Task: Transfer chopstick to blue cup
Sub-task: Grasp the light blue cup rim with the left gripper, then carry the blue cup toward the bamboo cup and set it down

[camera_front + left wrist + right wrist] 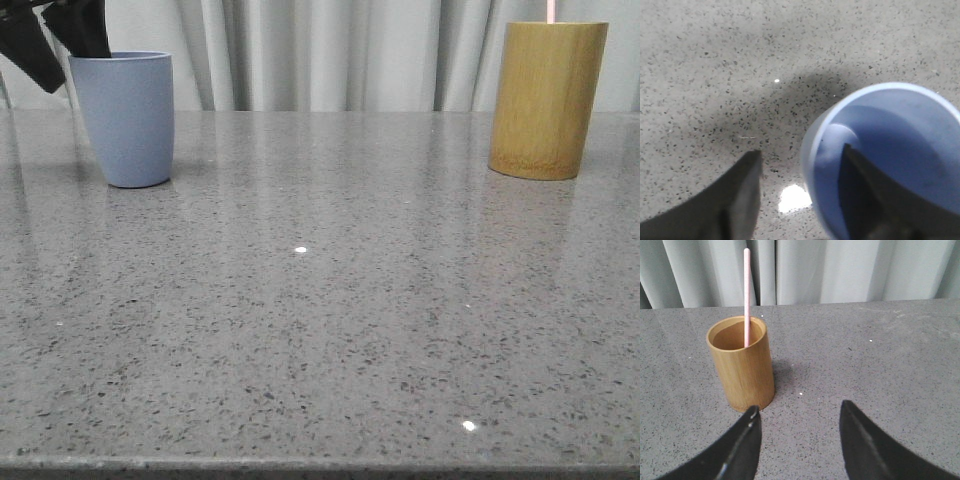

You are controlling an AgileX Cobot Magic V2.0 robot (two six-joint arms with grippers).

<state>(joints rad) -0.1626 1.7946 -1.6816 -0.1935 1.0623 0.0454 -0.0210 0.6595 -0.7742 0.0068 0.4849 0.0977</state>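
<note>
The blue cup [127,118] stands at the far left of the table. My left gripper [58,45] hovers just above it, open. In the left wrist view one finger [867,192] hangs over the blue cup's [900,145] mouth and the other is outside the rim; nothing is held and the part of the inside that shows holds no stick. One pink chopstick [746,295] stands in the bamboo holder [741,365]; only its tip [551,9] shows in the front view. My right gripper [799,412] is open, short of the holder and a little to one side.
The bamboo holder [547,98] stands at the far right of the speckled grey table [320,300]. Grey curtains [340,50] hang behind the table's far edge. The table's near edge runs along the bottom of the front view.
</note>
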